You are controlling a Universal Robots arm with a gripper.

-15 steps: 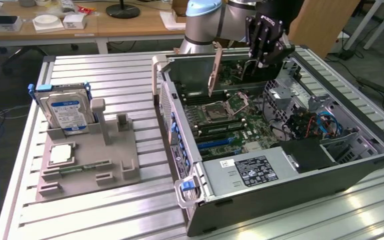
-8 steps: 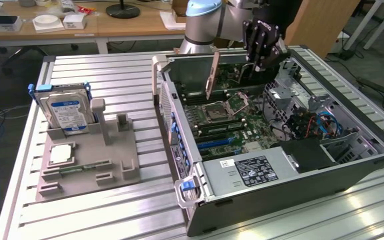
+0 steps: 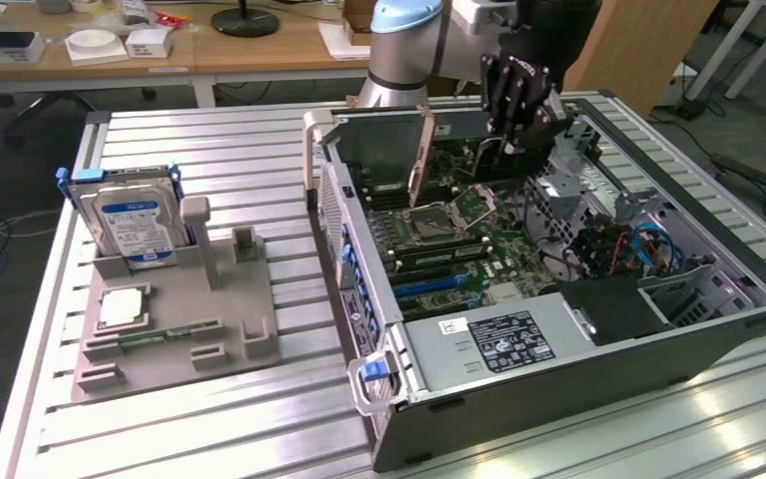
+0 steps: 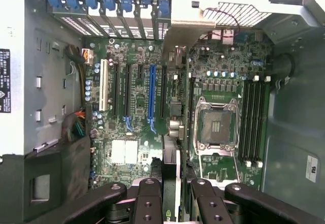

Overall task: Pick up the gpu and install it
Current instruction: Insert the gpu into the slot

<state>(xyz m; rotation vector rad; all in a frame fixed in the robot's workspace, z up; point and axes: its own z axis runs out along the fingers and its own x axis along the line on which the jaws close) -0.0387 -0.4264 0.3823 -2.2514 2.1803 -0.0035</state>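
In the exterior view, my gripper hangs over the open computer case, shut on the gpu. The gpu is a dark-faced card held upright on its edge, with its narrow metal bracket toward the case's rear wall. It is inside the top of the case, above the motherboard. In the wrist view, the gpu appears edge-on between the black fingers of my gripper. Its bracket lies near the rear slot openings. The blue expansion slot is just beside the card's line.
A grey fixture at the exterior view's left holds a silver hard drive with a blue label, a processor chip and a memory stick. The case holds a processor socket, memory slots, a power supply and cables.
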